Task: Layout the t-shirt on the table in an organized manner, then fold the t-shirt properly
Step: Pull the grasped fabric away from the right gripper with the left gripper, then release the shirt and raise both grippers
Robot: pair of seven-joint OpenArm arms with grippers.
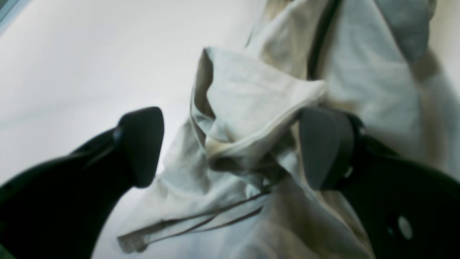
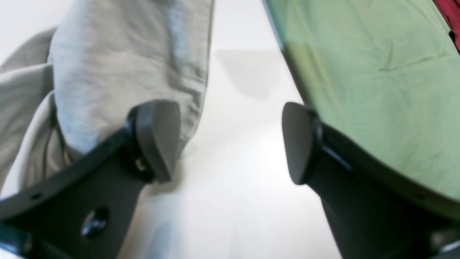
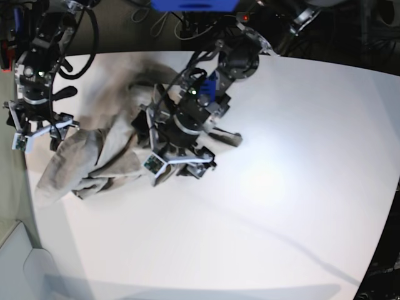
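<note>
The t-shirt (image 3: pixel 106 150) lies crumpled in a beige-grey heap on the left part of the white table (image 3: pixel 281 187). My left gripper (image 1: pixel 230 147) is open right over the heap. A raised fold of the t-shirt (image 1: pixel 248 104) with a hemmed edge stands between its jaws, close against the right finger (image 1: pixel 320 147). In the base view this gripper (image 3: pixel 177 167) sits at the heap's right edge. My right gripper (image 2: pixel 228 144) is open over bare table, with the t-shirt (image 2: pixel 122 61) bunched beside its left finger (image 2: pixel 158 140). Nothing is between its jaws. It hangs at the heap's left side (image 3: pixel 40 132).
The table's left edge runs close by the right gripper, with green floor (image 2: pixel 377 72) beyond it and something red (image 2: pixel 449 18) at the corner. Cables and dark equipment (image 3: pixel 187 12) crowd the far edge. A dark strip (image 1: pixel 320 39) crosses the cloth.
</note>
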